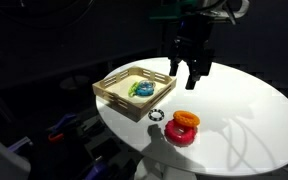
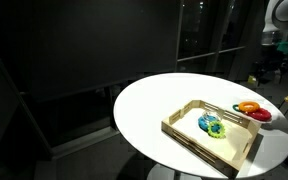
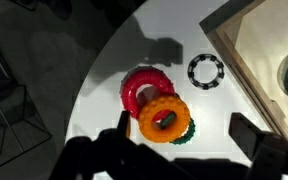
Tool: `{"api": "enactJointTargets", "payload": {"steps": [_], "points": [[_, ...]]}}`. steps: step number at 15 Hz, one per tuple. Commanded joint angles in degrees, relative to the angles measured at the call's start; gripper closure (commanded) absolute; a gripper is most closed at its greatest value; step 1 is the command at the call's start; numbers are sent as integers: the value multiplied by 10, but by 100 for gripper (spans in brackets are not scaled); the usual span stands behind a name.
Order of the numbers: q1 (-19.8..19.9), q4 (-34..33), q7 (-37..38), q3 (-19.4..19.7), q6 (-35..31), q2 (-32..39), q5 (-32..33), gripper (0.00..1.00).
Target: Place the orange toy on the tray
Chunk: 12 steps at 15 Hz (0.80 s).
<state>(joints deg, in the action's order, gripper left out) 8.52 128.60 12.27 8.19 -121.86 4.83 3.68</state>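
Observation:
The orange toy [image 3: 164,118] is a small orange ring that rests on top of a larger red ring [image 3: 142,88] and a thin green ring [image 3: 184,137] on the round white table. It also shows in both exterior views [image 1: 186,120] [image 2: 249,107]. The light-wood tray [image 1: 112,92] [image 2: 187,133] [image 3: 246,55] stands beside the rings and holds a blue and green toy [image 1: 142,89]. My gripper [image 1: 193,72] [image 3: 179,135] hangs open above the rings, well clear of them, with nothing between its fingers.
A small black ring [image 3: 206,70] [image 1: 156,115] lies on the table between the stacked rings and the tray. The white table's edge [image 3: 92,80] curves close by the rings. The surroundings are dark.

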Motion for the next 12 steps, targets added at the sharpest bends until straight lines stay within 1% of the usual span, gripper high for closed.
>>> {"api": "enactJointTargets", "payload": {"steps": [1, 7, 9, 12], "points": [[2, -25, 15, 13, -11, 42, 22, 0], [0, -31, 25, 32, -80, 100, 30, 0], [0, -33, 27, 36, -100, 117, 24, 0], [-1, -39, 32, 43, -122, 139, 23, 0]]}}
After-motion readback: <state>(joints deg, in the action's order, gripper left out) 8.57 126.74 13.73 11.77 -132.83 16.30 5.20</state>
